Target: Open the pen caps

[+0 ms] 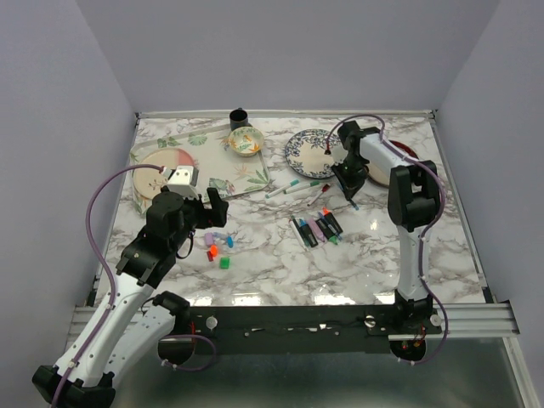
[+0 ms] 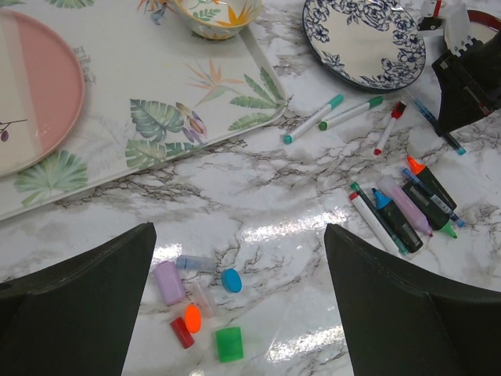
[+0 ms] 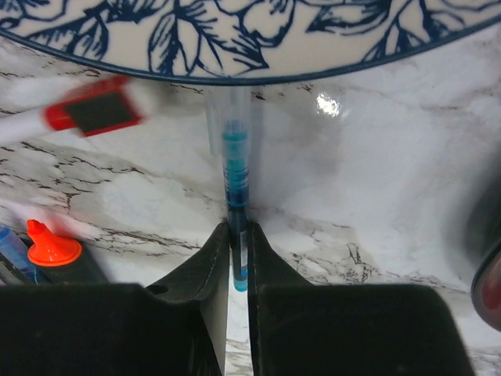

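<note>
**Fig.** Loose pen caps (image 2: 192, 317) — short, stubby plastic pieces in lilac, blue, orange, red & green — lie clustered on the marble tabletop (image 2: 266, 188). In the left wrist view they sit between the left jaws, which stand wide open and touch nothing. To the right, well apart from the caps, a group of pens (image 2: 403, 215) lies side by side; several are black-bodied w/ orange or blue tips showing. The right jaws are closed on a thin blue pen (image 3: 235, 157) — its clear far end reaches toward the rim of a blue-patterned plate (image 3: 250, 39).
</note>
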Available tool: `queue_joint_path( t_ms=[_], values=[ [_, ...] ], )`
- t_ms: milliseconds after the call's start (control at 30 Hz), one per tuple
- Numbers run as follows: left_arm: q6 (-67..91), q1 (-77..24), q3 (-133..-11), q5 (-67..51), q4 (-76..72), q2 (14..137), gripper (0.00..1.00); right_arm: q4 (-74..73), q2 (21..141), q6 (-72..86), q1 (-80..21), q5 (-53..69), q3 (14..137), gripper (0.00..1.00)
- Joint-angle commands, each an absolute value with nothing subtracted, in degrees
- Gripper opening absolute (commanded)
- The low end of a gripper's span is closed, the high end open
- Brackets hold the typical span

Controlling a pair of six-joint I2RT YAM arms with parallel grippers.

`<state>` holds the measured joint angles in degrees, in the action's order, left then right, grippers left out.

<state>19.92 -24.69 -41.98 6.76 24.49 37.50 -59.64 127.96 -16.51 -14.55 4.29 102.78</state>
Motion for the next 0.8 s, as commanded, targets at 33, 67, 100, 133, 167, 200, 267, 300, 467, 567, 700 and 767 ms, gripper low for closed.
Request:
queue_joint_path(
  t_ms=[33, 67, 100, 133, 167, 200, 267, 300, 467, 567, 700, 767],
  values=[
    [19.42, -24.17, -41.4, 4.49, 22.77, 36.13, 0.98, -62.58, 128.85, -16.17, -14.76, 3.25, 100.29, 0.05],
    [19.42, -24.17, -41.22, 4.13, 22.59, 35.86, 0.98, -62.32, 128.33, -16.08, -14.68, 3.86, 98.46, 0.02],
    [19.42, -24.17, -41.13, 3.78, 22.5, 35.69, 0.98, -61.97, 127.19, -16.08, -14.59, 4.22, 97.13, 0.01],
    [19.51, -24.17, -41.13, 2.65, 22.15, 35.07, 0.98, -60.92, 126.48, -16.17, -14.42, 4.57, 95.99, 0.01],
    [19.6, -24.17, -40.7, 2.03, 21.8, 34.81, 0.98, -60.39, 125.69, -16.35, -13.98, 5.09, 93.54, 0.01],
    [19.77, -24.17, -40.52, 1.15, 21.36, 34.63, 0.99, -59.68, 123.94, -16.35, -13.8, 5.1, 92.3, 0.01],
    [21.35, -24.08, -39.82, -2.09, 19.96, 34.54, 0.99, -57.84, 121.83, -16.7, -12.93, 6.4, 89.75, 0.01],
    [22.23, -24.08, -39.64, -3.94, 19.26, 34.72, 0.99, -57.31, 118.86, -16.96, -12.75, 7.46, 87.56, 0.01],
    [38.17, -24.17, -30.54, -16.42, 4.0, 38.31, 0.99, -53.35, 106.89, -20.38, -12.66, 24.89, 79.99, 0.01],
    [53.02, -24.43, -21.22, -21.09, -15.86, 42.35, 0.99, -53.52, 100.75, -23.45, -12.57, 40.26, 76.21, 0.01],
    [60.9, -28.73, -18.72, -17.95, -31.36, 49.38, 0.98, -55.1, 97.56, -26.19, -12.83, 53.51, 74.18, 0.01],
    [61.08, -31.62, -21.34, -11.72, -32.34, 52.55, 0.98, -56.16, 97.3, -27.33, -13.09, 57.37, 74.18, 0.01]
  ],
)
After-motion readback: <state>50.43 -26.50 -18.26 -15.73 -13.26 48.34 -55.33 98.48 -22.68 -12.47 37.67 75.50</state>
